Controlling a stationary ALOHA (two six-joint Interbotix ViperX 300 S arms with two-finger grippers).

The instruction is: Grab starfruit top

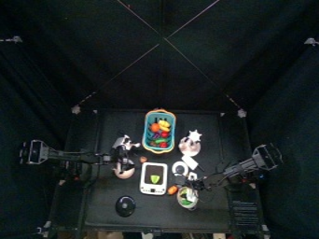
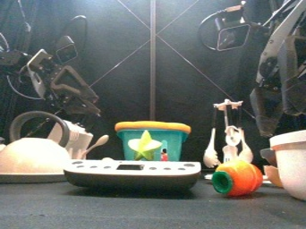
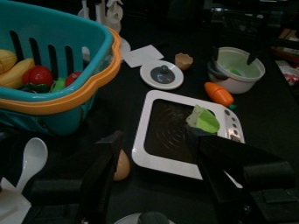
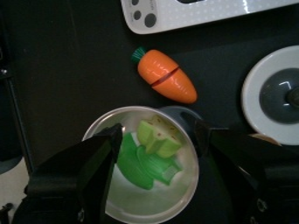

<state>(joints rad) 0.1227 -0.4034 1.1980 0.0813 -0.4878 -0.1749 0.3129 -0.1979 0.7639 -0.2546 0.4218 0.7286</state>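
A green star-shaped piece (image 3: 205, 118) lies on the white kitchen scale (image 3: 163, 149); in the front view it shows as a star (image 2: 147, 145) above the scale (image 2: 131, 173). More green pieces (image 4: 155, 150) lie in a white bowl (image 4: 117, 188); I cannot tell which is the starfruit top. My right gripper (image 4: 163, 166) is open and hangs right over this bowl (image 1: 187, 196). My left gripper (image 3: 163, 188) is open and empty, near the scale's edge, beside the teal basket (image 3: 70, 96).
An orange toy carrot (image 4: 163, 74) lies between bowl and scale. A small white plate (image 4: 274, 92) sits beside it. The basket (image 1: 159, 131) holds toy fruit. A white kettle (image 2: 30, 152), a spoon (image 3: 30, 166) and a utensil stand (image 2: 227, 134) are around.
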